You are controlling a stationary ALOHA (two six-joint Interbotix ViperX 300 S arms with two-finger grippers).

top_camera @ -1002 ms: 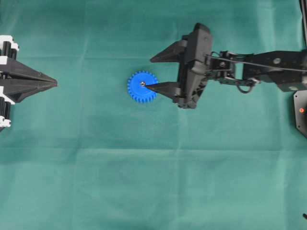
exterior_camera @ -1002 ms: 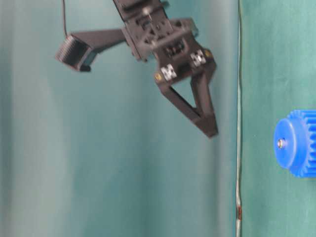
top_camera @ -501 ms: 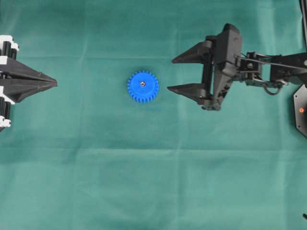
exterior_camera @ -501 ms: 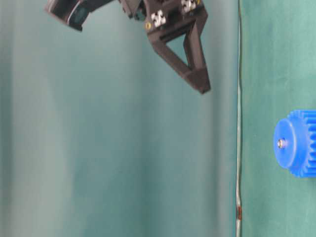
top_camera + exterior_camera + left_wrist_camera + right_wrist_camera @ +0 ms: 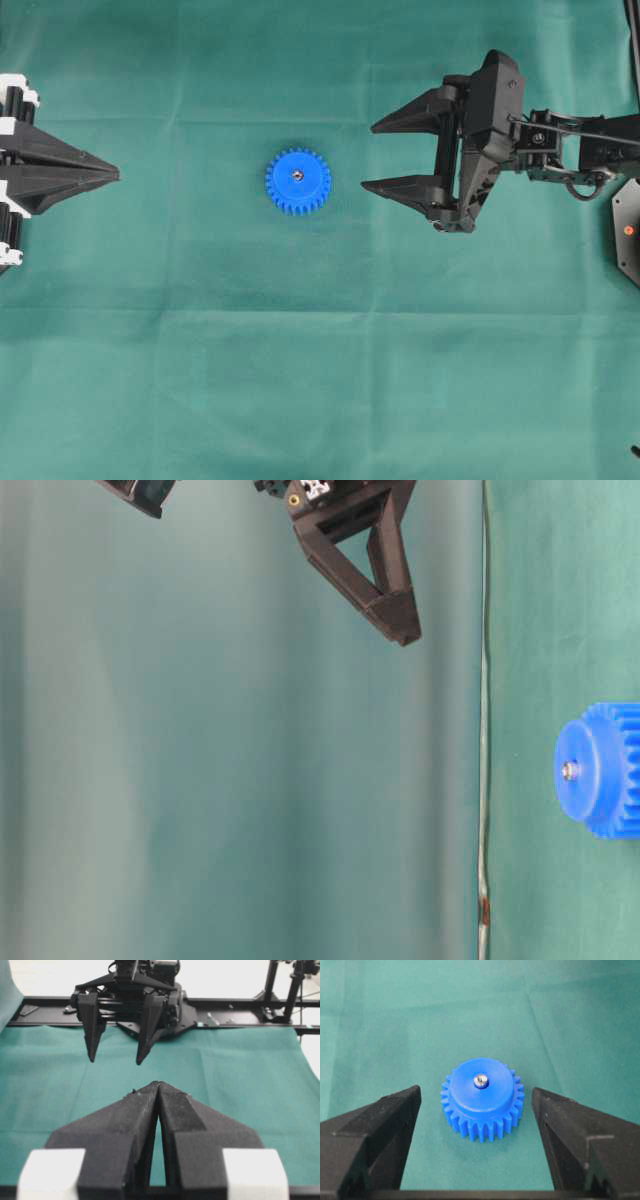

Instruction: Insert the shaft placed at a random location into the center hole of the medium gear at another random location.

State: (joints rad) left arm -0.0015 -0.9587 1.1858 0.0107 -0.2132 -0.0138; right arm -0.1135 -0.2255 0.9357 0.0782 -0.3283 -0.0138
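Lying flat on the green cloth (image 5: 300, 380), the medium gear (image 5: 297, 181) already carries the shaft (image 5: 297, 174), a small shiny dot seated upright in the center hole (image 5: 480, 1081) with its long axis standing straight up out of the blue face; the right wrist view shows its rounded end just proud of the hub. From the right gripper (image 5: 372, 156), the gear lies toward the left of the overhead view, clear of the fingertips with bare cloth between, and in the table-level view the gripper hangs high above the table, well apart from the gear. Its jaws stand wide apart and hold nothing. The left gripper (image 5: 117, 174) sits at the far left edge with its jaws pressed together, also empty, and looks farther from the gear than the right one. By my reading the insertion looks done, so any further move seems a matter of the right arm clearing away, not approaching.
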